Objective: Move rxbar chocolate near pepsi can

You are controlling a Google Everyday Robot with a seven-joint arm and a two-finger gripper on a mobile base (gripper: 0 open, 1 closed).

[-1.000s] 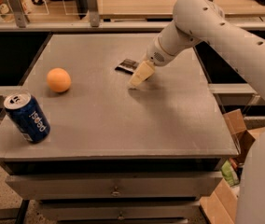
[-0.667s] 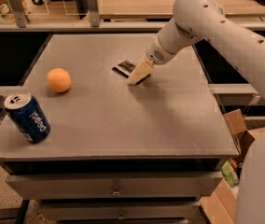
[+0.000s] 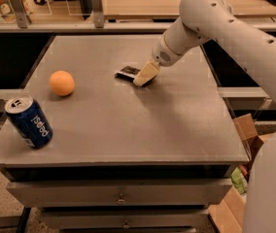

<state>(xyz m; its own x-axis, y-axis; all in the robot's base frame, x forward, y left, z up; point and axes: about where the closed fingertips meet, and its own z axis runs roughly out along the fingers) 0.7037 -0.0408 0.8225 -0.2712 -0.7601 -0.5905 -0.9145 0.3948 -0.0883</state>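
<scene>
Toward the back edge of the worktop [image 3: 128, 130], claw [image 3: 144, 75] at the rxbar chocolate [image 3: 127, 73], grip impossible to tell; pepsi can [image 3: 29, 122] at the front-left corner.

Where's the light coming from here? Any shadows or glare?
Camera view: warm, dim light from above; the gripper, down at the snack bar, and the arm throw a soft shadow on the grey table; the orange darkens a small patch beneath itself; the pepsi can shows a glint on its silver top.
</scene>
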